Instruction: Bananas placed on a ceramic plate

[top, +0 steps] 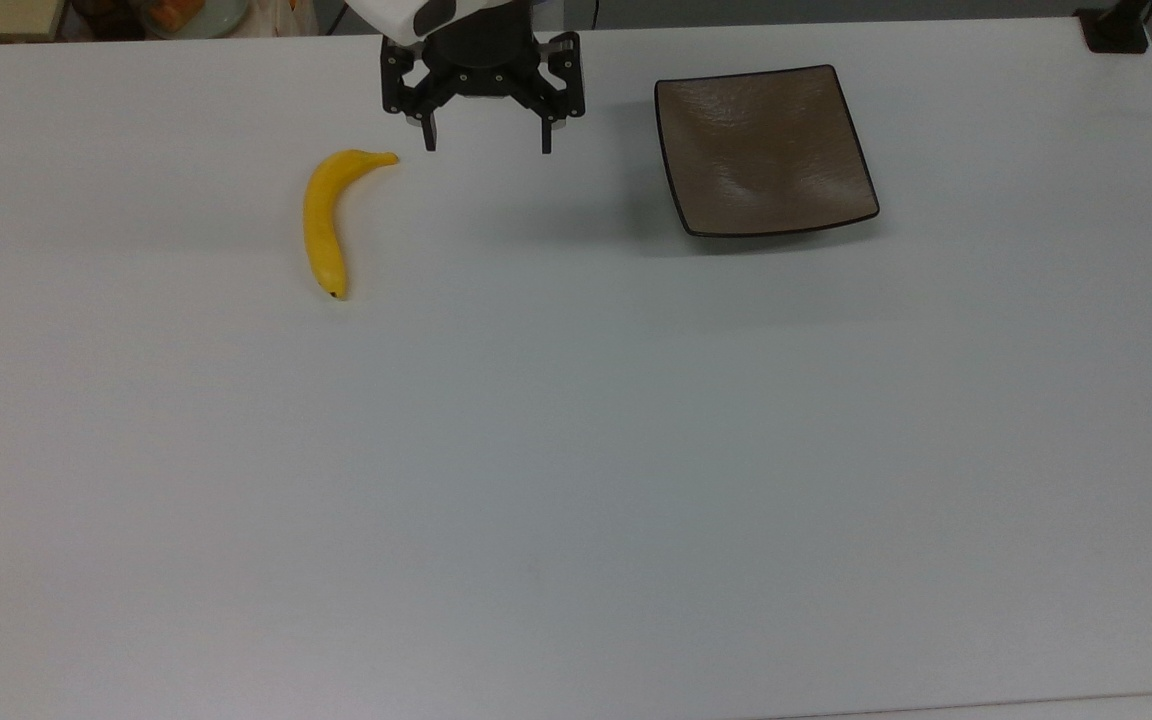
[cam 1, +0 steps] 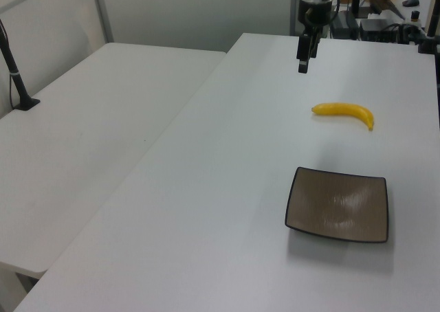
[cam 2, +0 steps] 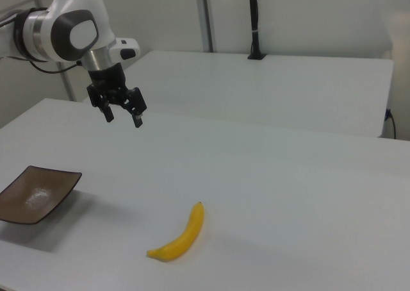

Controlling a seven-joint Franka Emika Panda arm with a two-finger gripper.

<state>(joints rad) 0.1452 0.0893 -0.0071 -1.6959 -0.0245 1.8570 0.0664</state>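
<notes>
A yellow banana (top: 324, 219) lies flat on the white table, left of centre in the top view; it also shows as the banana (cam 1: 344, 110) and the banana (cam 2: 179, 236). The square brown-grey plate (top: 764, 150) sits bare at the top view's right, seen too as the plate (cam 1: 338, 204) and the plate (cam 2: 35, 193). My gripper (top: 487, 146) hangs above the table between the two, open with nothing between its fingers. In the side views the gripper (cam 2: 123, 119) and gripper (cam 1: 303, 67) stand well above the surface.
The white table (top: 576, 450) stretches wide toward the near edge. A second white table (cam 1: 89, 140) adjoins it, with a black post (cam 1: 15, 71) clamped to it. Clutter (top: 186, 15) sits beyond the far edge at the top view's upper left.
</notes>
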